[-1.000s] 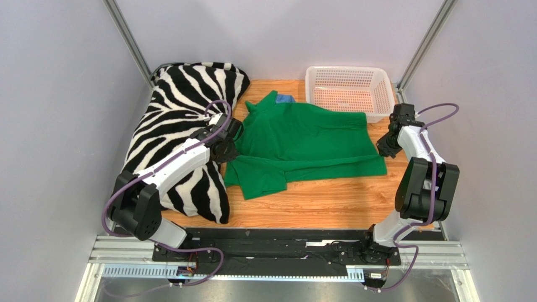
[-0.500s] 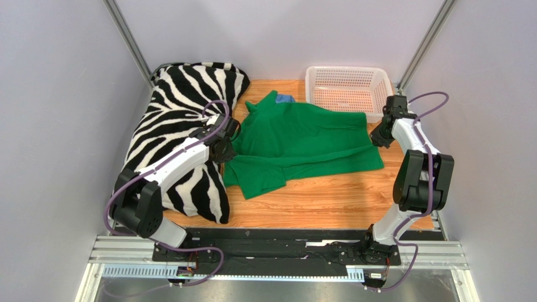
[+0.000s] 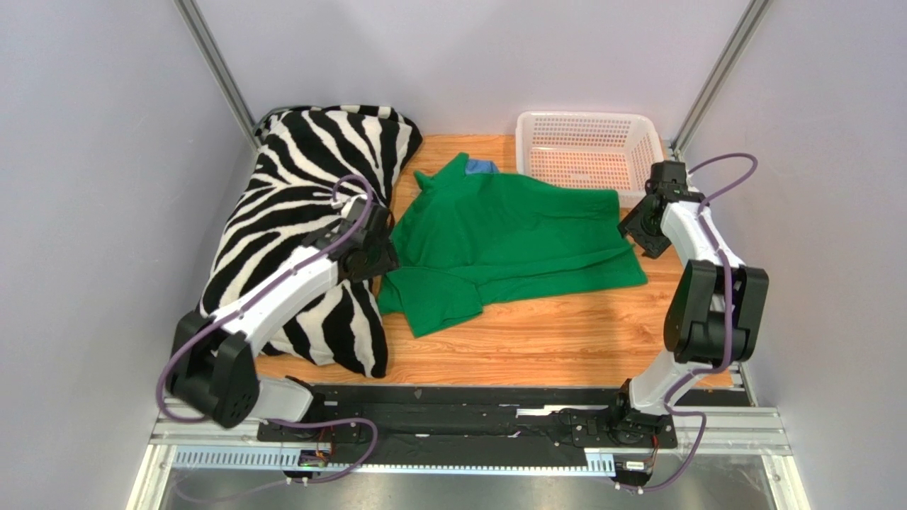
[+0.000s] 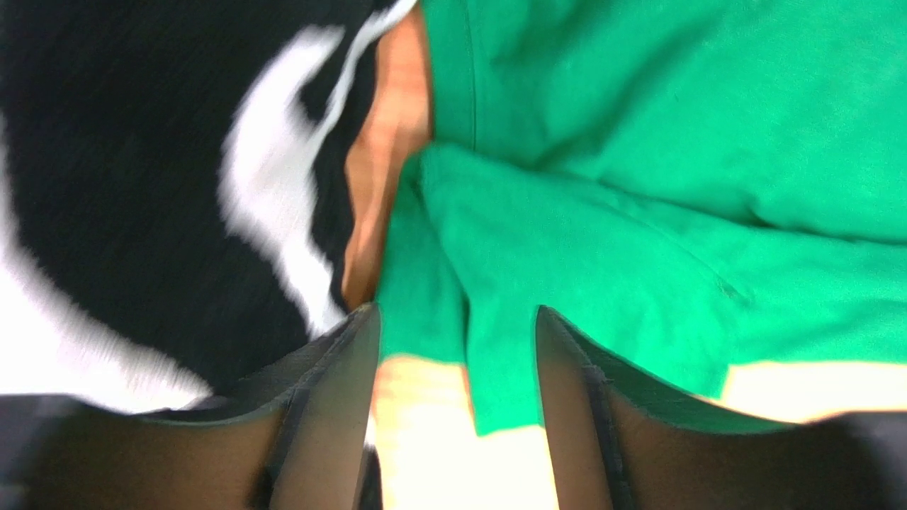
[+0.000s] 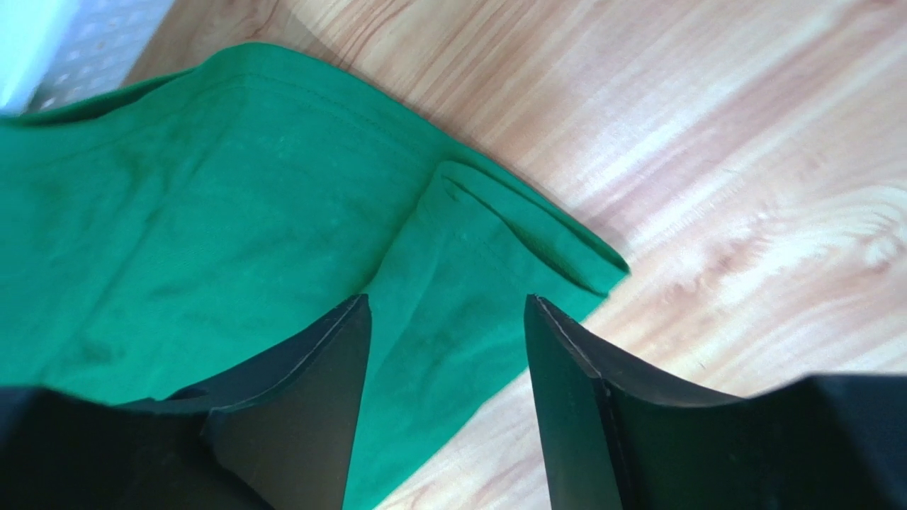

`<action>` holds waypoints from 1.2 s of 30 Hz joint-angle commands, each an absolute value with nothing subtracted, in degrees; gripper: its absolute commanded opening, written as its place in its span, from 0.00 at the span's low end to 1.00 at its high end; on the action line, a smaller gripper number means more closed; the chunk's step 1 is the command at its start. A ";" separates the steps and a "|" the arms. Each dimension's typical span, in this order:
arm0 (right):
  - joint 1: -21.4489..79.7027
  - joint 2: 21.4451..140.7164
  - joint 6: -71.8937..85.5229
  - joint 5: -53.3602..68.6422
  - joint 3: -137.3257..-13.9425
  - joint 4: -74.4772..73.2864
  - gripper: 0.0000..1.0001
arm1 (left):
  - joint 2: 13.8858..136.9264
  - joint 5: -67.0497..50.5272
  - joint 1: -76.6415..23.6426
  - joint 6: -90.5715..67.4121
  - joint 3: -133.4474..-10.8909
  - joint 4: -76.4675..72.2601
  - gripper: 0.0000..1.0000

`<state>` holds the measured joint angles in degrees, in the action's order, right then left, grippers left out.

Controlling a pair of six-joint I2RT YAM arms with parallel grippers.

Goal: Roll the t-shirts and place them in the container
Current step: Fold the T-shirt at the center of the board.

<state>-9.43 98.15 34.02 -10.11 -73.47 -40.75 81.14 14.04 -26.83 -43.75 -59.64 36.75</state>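
The green t-shirt (image 3: 511, 239) lies spread and creased across the wooden table, collar toward the zebra pillow and hem to the right. My left gripper (image 3: 379, 255) is open at the shirt's left sleeve edge; the left wrist view shows its gripper (image 4: 452, 313) with green cloth (image 4: 639, 159) lying below the gap, not pinched. My right gripper (image 3: 637, 236) is open over the hem's right corner. In the right wrist view its gripper (image 5: 445, 303) straddles a folded corner of the t-shirt (image 5: 213, 213) without touching it.
A black-and-white zebra pillow (image 3: 298, 234) fills the left side, under my left arm. A white mesh basket (image 3: 583, 149) stands at the back right. A bit of blue cloth (image 3: 482, 167) shows behind the shirt's collar. Bare wood (image 3: 554, 340) lies in front of the shirt.
Both grippers have gone from shut to open, letting go of the shirt. The right gripper has moved slightly back and left with the hem corner; the left arm has shifted a little.
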 commanded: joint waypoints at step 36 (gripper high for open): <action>-16.52 92.90 42.01 -3.16 -52.29 -22.15 0.20 | 87.01 10.46 -26.63 -47.64 -48.25 25.93 0.43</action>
<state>-16.01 92.29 40.82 -2.87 -51.37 -24.99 85.38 10.46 -26.83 -49.10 -46.26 27.31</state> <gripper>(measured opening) 0.310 0.505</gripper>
